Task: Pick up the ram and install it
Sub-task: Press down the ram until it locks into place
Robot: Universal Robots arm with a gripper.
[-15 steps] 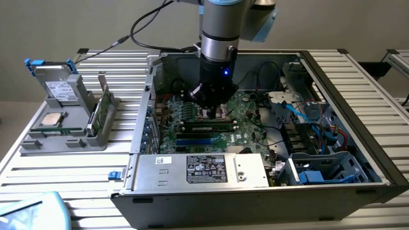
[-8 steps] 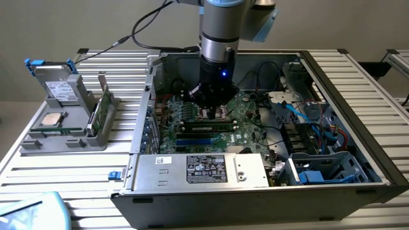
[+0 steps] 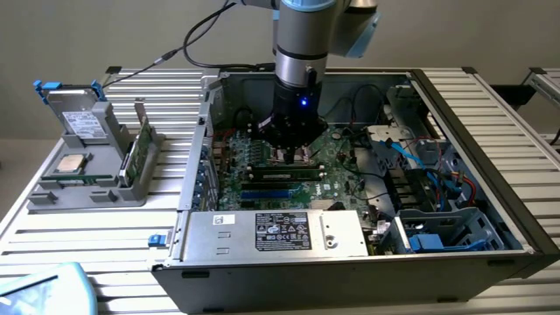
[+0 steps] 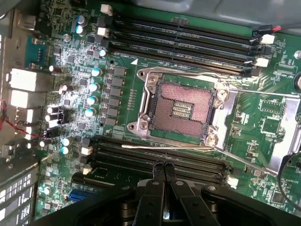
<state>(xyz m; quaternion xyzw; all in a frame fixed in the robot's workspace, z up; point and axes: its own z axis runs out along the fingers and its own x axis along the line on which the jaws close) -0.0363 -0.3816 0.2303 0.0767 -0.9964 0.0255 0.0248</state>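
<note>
The arm [image 3: 302, 59] hides the motherboard [image 3: 350, 164] centre beneath it; label [image 3: 282, 231] print on the power supply [image 3: 271, 233] is unreadable.

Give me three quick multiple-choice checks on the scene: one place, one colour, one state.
1. Where is the gripper?
A. Over the grey holder outside the case
B. Inside the case, above the memory slots
C. Over the power supply

2. What colour is the motherboard?
A. Green
B. Red
C. White

3. What state is the processor socket in?
A. Covered by a cooler
B. Chip seated
C. Empty, pins bare

Answers:
1. B: the gripper hangs over the memory slots beside the socket.
2. A: the motherboard is green.
3. C: the processor socket shows bare contacts.
</note>
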